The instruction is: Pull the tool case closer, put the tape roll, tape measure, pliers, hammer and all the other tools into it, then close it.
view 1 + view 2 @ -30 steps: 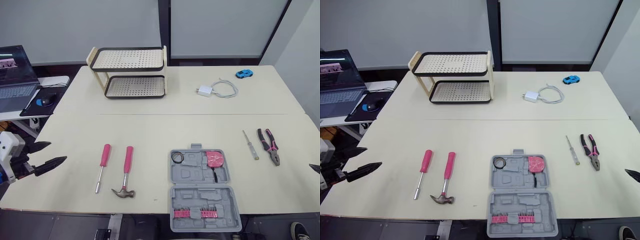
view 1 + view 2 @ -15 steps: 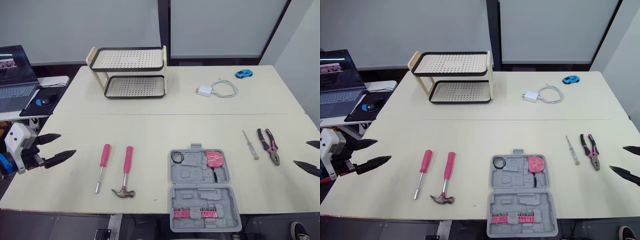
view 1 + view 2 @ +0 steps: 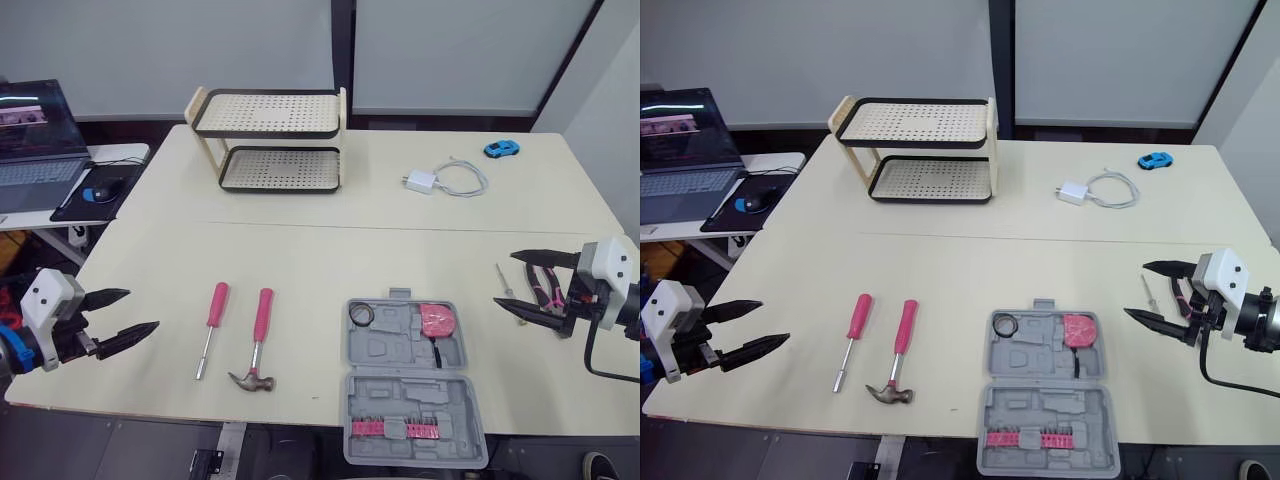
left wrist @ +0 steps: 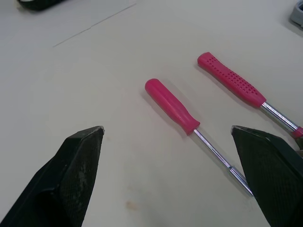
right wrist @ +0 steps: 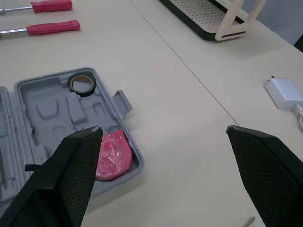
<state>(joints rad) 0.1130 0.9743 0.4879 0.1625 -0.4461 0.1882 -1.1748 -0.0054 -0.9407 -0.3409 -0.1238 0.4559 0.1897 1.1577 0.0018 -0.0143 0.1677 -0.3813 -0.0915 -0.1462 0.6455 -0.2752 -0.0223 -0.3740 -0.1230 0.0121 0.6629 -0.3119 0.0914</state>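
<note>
Near edge: open grey plastic tool case (image 3: 372, 352) lies flat, its near half reaching past the front edge of the cream table (image 3: 330, 260). Pink strip of bits (image 3: 395, 428) sits in the near half. Black tape roll (image 3: 360, 314) and pink tape measure (image 3: 437, 320) are seated in the far half.

Left of the case: a bare strip, then pink-handled hammer (image 3: 260, 320) and pink-handled screwdriver (image 3: 214, 305), parallel, apart, handles pointing away.

Left gripper (image 3: 143, 309) is at the left table edge, fingers spread wide, holding nothing, aimed at that screwdriver; open tabletop lies between them.

Right gripper (image 3: 504, 279) is right of the case, fingers spread, holding nothing. Slim pale-handled screwdriver (image 3: 1147, 291) and pink-and-black pliers (image 3: 546, 290) lie at its fingers; contact cannot be told.

Mid-table is bare.

Far side: two-tier perforated rack (image 3: 272, 140), white charger with cable (image 3: 418, 182), blue toy car (image 3: 501, 148). Laptop (image 3: 35, 140) stands on a side desk at left.
</note>
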